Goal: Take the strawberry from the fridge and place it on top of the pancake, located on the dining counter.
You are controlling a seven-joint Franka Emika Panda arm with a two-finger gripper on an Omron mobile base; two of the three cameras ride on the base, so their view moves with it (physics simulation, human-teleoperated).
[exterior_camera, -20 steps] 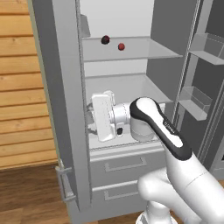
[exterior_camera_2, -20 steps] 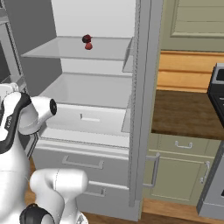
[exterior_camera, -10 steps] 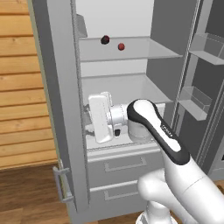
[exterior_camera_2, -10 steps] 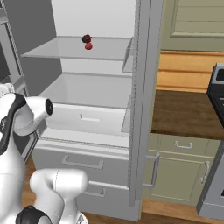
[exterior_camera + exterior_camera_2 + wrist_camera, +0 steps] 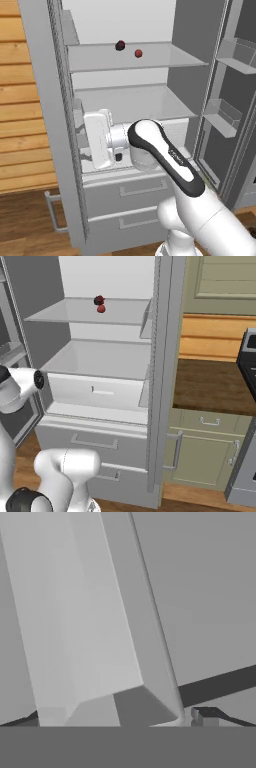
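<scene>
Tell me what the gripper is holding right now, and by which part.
Nothing. The gripper is open and empty, low beside the fridge door; the strawberry sits on the upper shelf.

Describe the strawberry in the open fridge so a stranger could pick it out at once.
Start at the tall light-grey fridge with its doors open and look at the upper translucent grey shelf inside. Two small lumps sit close together on it. The strawberry is the tiny bright red roundish one, nearer the shelf's front edge; its neighbour is a darker maroon-black lump.
</scene>
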